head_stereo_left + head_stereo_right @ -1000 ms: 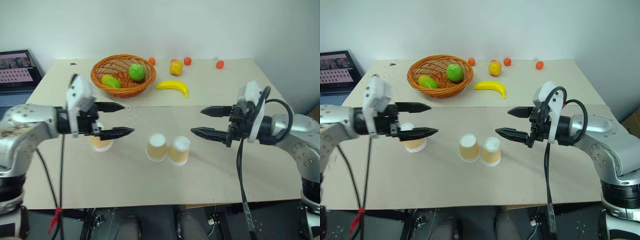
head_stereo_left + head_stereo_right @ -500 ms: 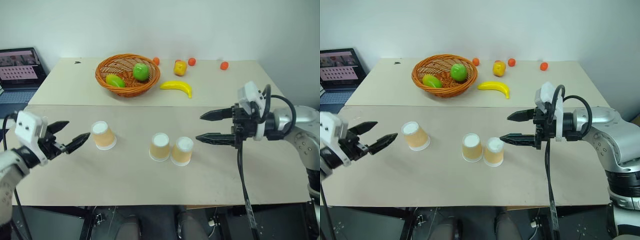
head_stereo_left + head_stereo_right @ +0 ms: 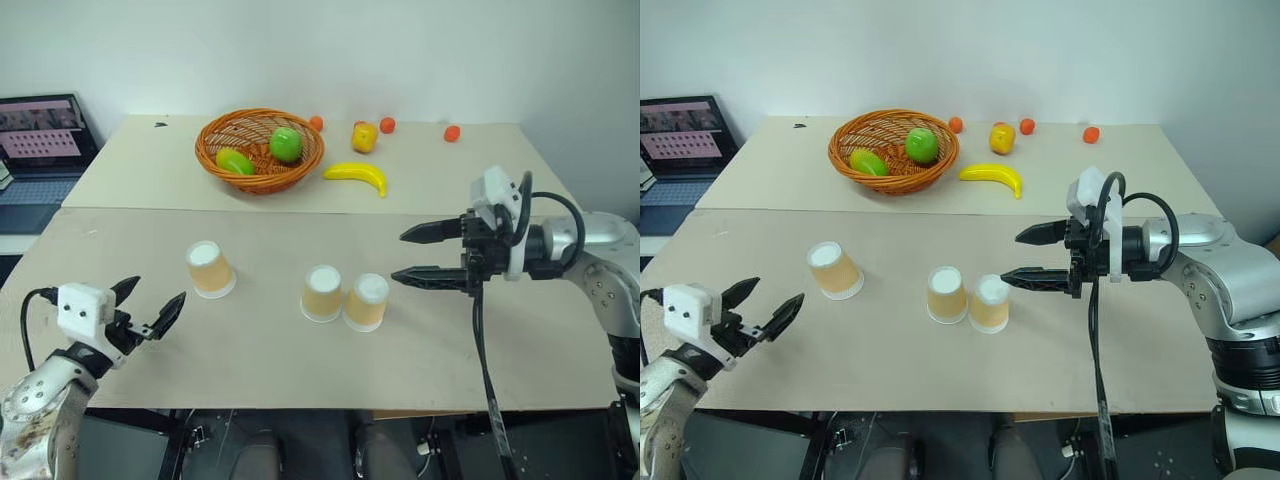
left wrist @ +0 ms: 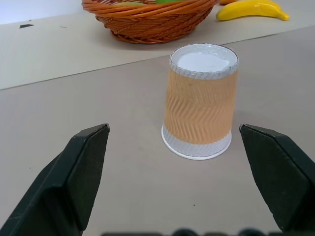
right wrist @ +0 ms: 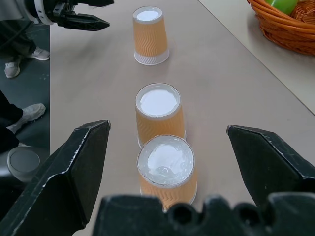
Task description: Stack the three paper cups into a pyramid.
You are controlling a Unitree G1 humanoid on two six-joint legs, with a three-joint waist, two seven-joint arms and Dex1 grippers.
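Note:
Three paper cups stand upside down on the tan table, pale orange with white bases up. One cup (image 3: 210, 269) stands alone at the left. The other two, one (image 3: 322, 293) and the other (image 3: 367, 302), touch side by side in the middle. My left gripper (image 3: 158, 292) is open, low over the near-left table edge, pointing at the lone cup (image 4: 201, 101) from a short way off, with nothing between its fingers (image 4: 83, 167). My right gripper (image 3: 401, 256) is open and empty, just right of the pair, pointing left along the row of cups (image 5: 167, 169).
At the back stands a wicker basket (image 3: 300, 170) holding green fruit. Beside it lie a banana (image 3: 357, 176), a yellow-red fruit (image 3: 363, 136) and small orange fruits (image 3: 452, 133). A laptop (image 3: 45, 135) sits off the table's left. A person's shoes (image 5: 17, 69) show on the floor.
My left gripper has dropped and pulled away to the left from above the lone cup, ending low by the near-left table edge. The right gripper has stayed put. The cups have not moved.

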